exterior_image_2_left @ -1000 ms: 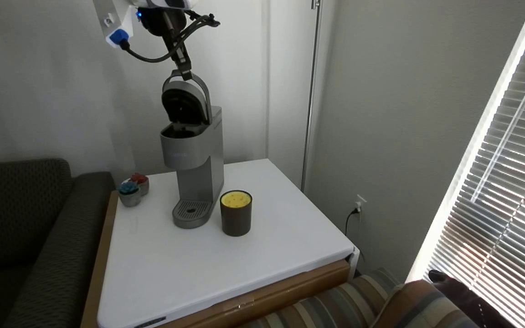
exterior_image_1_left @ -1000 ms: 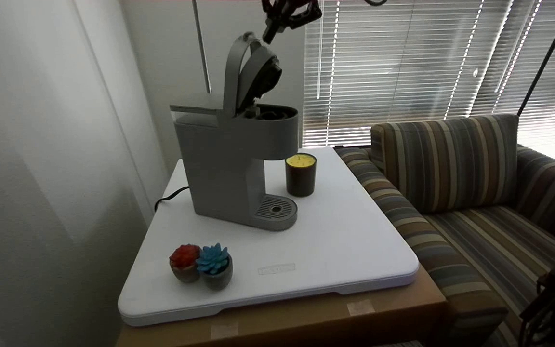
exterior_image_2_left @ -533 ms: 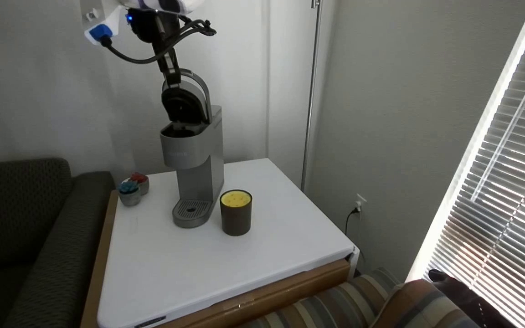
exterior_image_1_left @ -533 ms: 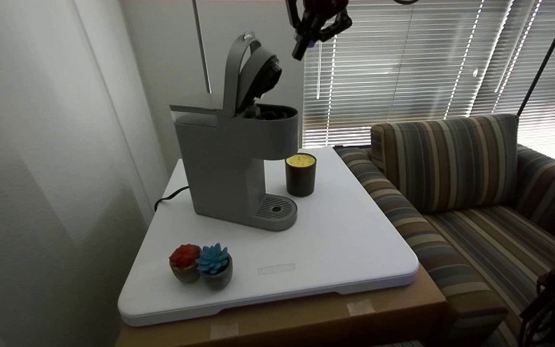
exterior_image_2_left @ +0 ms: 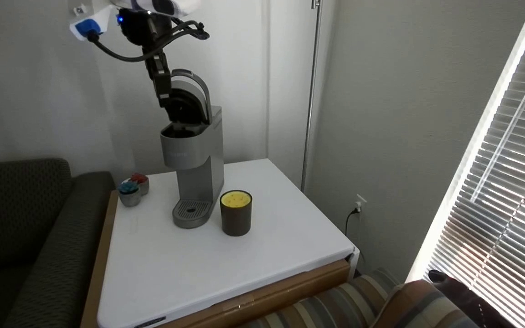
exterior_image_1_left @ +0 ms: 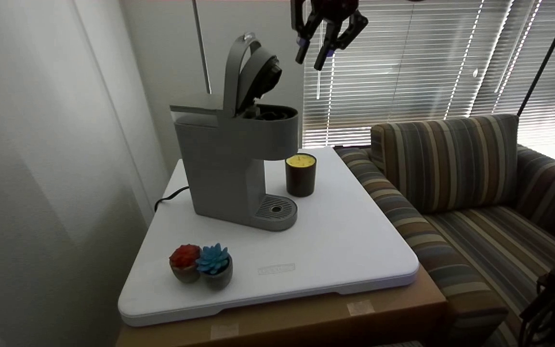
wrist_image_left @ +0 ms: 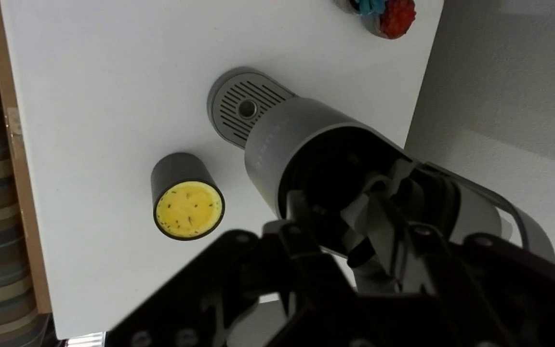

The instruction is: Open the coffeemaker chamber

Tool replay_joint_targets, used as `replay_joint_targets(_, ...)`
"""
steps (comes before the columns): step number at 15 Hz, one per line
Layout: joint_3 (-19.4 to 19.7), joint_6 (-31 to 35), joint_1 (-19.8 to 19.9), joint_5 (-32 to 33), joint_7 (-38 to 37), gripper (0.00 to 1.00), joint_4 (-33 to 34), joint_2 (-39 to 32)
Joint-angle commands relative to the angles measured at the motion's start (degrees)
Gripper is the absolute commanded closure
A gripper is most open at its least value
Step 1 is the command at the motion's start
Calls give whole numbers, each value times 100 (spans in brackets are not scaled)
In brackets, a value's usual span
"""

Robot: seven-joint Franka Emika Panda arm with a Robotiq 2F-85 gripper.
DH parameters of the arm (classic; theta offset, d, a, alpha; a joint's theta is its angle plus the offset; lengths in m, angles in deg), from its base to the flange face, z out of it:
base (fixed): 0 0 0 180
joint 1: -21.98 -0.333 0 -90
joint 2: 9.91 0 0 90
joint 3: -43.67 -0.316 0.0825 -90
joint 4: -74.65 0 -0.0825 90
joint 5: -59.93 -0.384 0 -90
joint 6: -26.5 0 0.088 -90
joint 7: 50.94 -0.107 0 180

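Grey chamber lid [exterior_image_1_left: 253, 74] stands raised

The Robotiq gripper [exterior_image_1_left: 309, 63] has drawn away and parted to a modest gap, holding nothing. The coffeemaker [exterior_image_1_left: 224, 164] sits on the white tabletop [exterior_image_1_left: 340, 231] near the candle [exterior_image_1_left: 300, 176]; opening seems done.

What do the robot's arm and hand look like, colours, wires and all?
The visible bit of arm is white, with a dark patch and a bright blue piece. A black cable runs from the blue piece; a small blue light glows nearby. The gripper is black, with two slim fingers carrying small purplish spots. The rest is out of view.
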Motion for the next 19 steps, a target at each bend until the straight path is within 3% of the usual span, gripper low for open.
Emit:
replay_joint_targets(1, -30, -169, 89, -38, -27, 32, -147, 126)
replay_joint_targets(6, -19, -193, 95, -107, -267, 1, -189, 108)
replay_joint_targets(19, -49, -121, 56, -285, -385, 0, -107, 2)
